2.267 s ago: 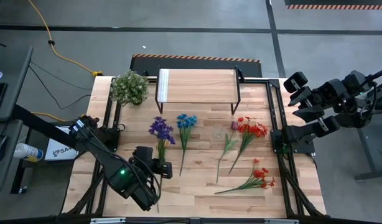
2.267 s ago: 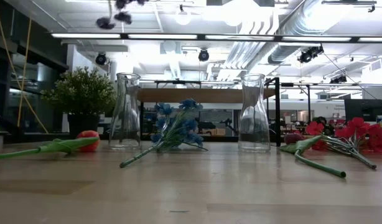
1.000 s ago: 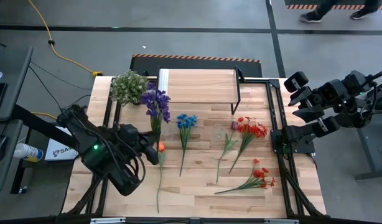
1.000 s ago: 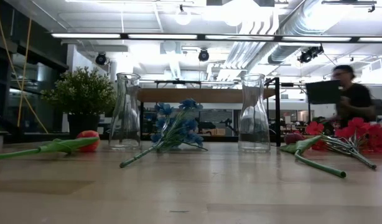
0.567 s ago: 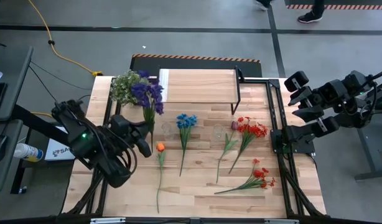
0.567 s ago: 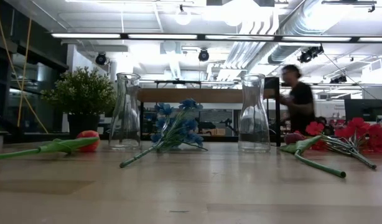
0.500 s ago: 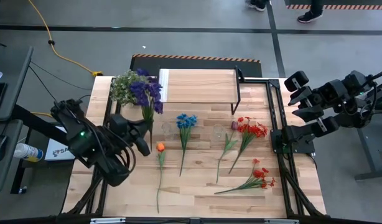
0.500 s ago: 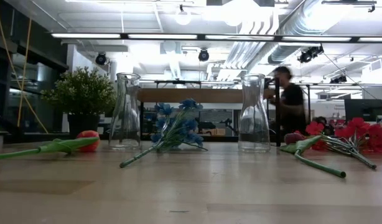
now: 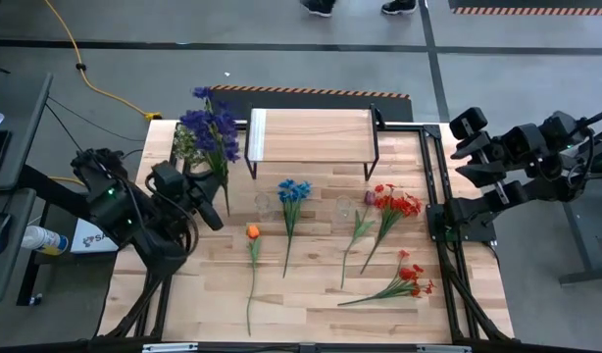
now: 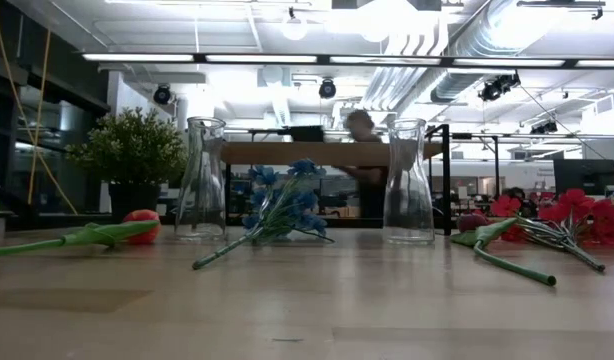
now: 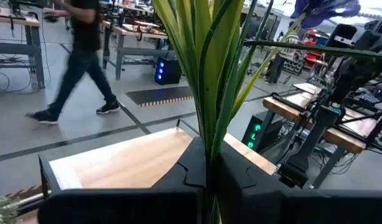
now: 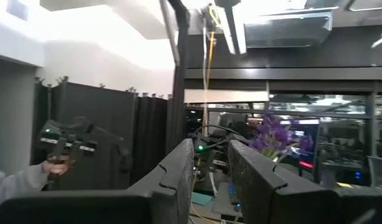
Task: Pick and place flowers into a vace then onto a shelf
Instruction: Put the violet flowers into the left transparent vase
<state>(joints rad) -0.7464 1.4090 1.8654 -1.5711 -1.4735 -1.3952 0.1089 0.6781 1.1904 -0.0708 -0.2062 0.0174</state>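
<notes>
Purple flowers (image 9: pixel 210 127), long green stems | left hand (image 9: pixel 209 208) clamped on stems | right hand (image 9: pixel 465 149) unclear

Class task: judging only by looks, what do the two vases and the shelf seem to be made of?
The vases: seemingly clear glass, since the room behind shows through, with glossy highlights; clear plastic can't be ruled out. The shelf: pale wood top with visible grain, matte; thin black legs, probably metal.

Bright overhead light; blurred passer-by
</notes>
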